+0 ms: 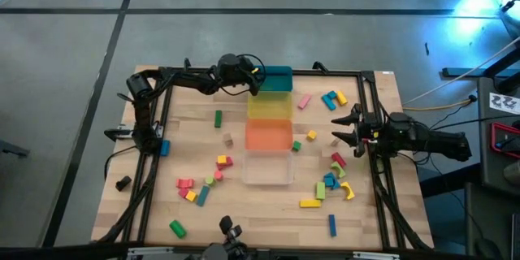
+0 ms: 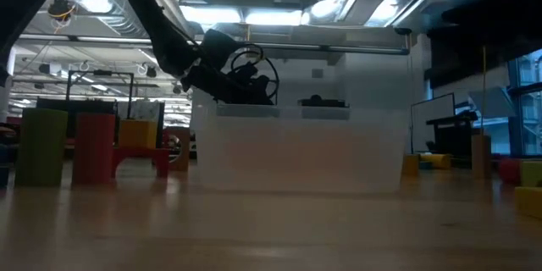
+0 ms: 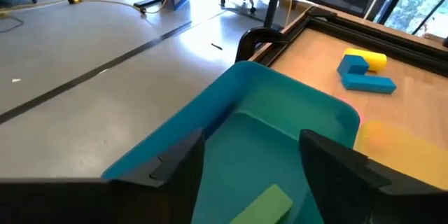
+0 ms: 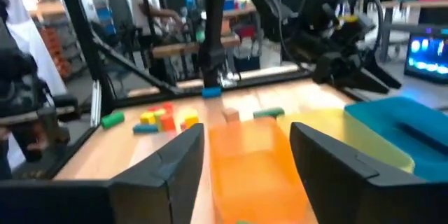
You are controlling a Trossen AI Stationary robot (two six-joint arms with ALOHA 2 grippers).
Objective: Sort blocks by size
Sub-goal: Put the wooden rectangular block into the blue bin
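The left gripper (image 1: 258, 80) is hanging open-fingered over the teal bin (image 3: 280, 133), a green block (image 3: 262, 206) apparently just dropped inside, while the right gripper (image 1: 344, 127), fingers spread, is facing the orange bin (image 4: 255, 164), needing another block next.

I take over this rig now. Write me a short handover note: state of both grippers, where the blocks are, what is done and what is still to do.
Left gripper: open, empty, over the teal bin at the far end of the bin row. A green block lies in that bin below it.
Right gripper: open, empty, beside the row, facing the orange bin.
Bins: teal, yellow bin, orange, clear bin, in one line at mid table.
Done: at least one block binned.
Left: most blocks lie loose on the table, one cluster on each side of the bins.
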